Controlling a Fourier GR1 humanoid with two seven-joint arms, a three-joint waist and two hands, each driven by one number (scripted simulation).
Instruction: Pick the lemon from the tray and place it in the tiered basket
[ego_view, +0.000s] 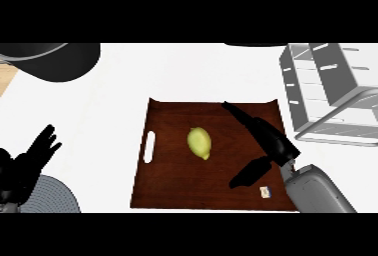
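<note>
lemon (199, 143) is lying mid tray (170, 185) with bare board all round, right hand (275, 141) is hovering open and empty over its right side, left hand (26, 165) is resting open at view's left, basket (328, 90) is standing off the far-right corner.

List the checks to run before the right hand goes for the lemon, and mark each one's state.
1. Lemon lies on the tray, uncovered: ok.
2. Right hand open, fingers straight, thumb spread: ok.
3. Right hand around the lemon: not ok; it is over the tray to the lemon's right, apart from it.
4. Right hand's height above the tray: cannot tell.
5. Tiered basket in view, beyond the tray's far right corner: ok.
6. Left hand open, resting at the view's left edge, off the tray: ok.
</note>
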